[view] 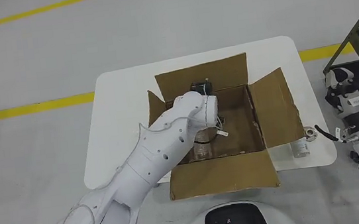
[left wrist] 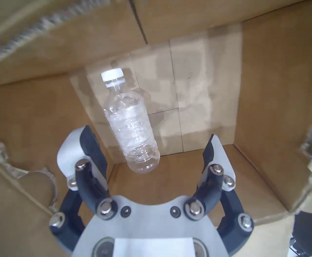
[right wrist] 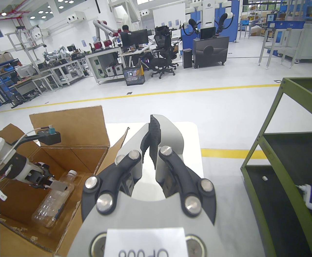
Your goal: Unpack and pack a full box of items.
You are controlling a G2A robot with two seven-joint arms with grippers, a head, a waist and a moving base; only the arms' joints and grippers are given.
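Our left claw (left wrist: 149, 136) hangs released inside the box (view: 223, 174), its fingers (left wrist: 85, 146) spread wide on either side of the bottle (left wrist: 130, 126), neither one on it in the left wrist view. The clear, white-capped bottle lies on the box floor in the 9 o'clock half, cap toward roughly 12 o'clock. In the top view the left arm comes in from 7 o'clock. Our right claw (right wrist: 153, 138) is clenched on nothing, pads pressed together, by the 3 o'clock edge of the table (view: 127, 118). The box sits mid-table, flaps folded out. Small things (view: 300, 146) lie just beside its 3 o'clock flap. A green cart (right wrist: 280, 151) stands beyond.
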